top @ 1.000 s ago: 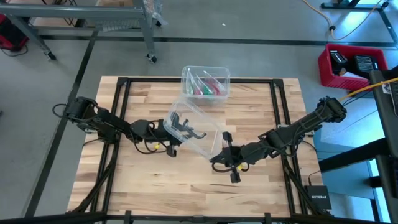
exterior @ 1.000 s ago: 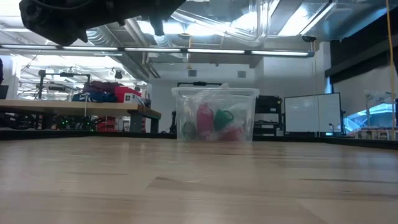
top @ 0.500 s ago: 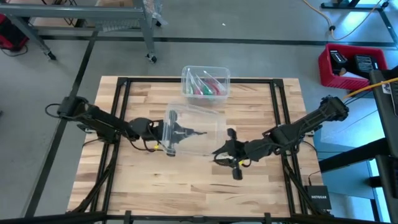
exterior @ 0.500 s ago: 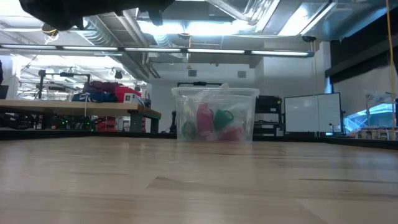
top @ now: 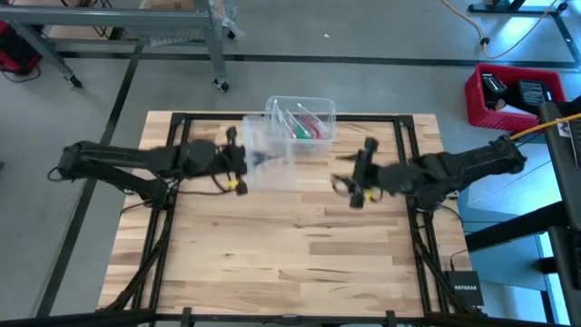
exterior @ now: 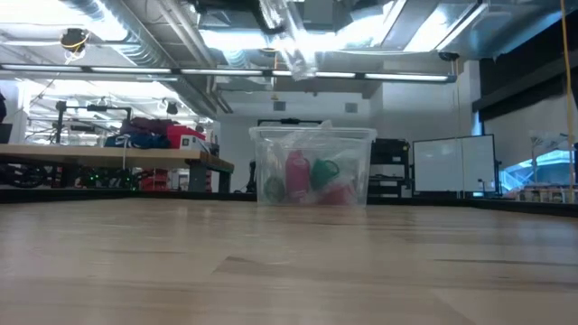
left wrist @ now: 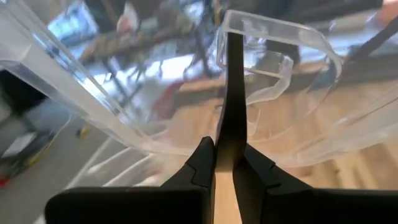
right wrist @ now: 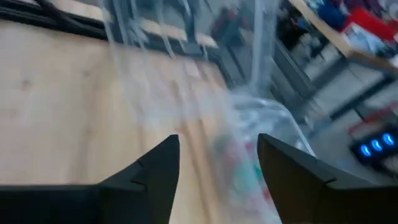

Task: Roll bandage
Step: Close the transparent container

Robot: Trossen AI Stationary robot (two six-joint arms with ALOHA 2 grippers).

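The teal-green bandage (exterior: 323, 173) lies as a small wad inside a clear tub (top: 320, 109) beside pink-red items; that tub stands on its base at the table's far middle. A clear plastic lid (top: 272, 163) hangs in the air just left of it, seen high up in the low view (exterior: 293, 45). My left gripper (left wrist: 231, 74) is shut on this clear lid. My right gripper (top: 345, 179) hovers open to the lid's right, apart from it, with nothing between its fingers (right wrist: 155, 168). My left gripper pinches the lid's thin clear edge between its two shut fingers. The fingers reach in about level from the table's left side. The lid is lifted clear of the table and hangs tilted around and beyond the fingertips.
Bare wooden table top (top: 272, 263) spreads toward the near edge. A black frame rail (top: 177, 182) runs along each side of the table. A red crate (top: 508, 91) sits off the table at the far right.
My left gripper has shut on the clear lid's edge, tipped up to about level, and carried the lid up and toward the far edge. My right gripper has let go of the lid and drawn back up toward the table's right and far side.
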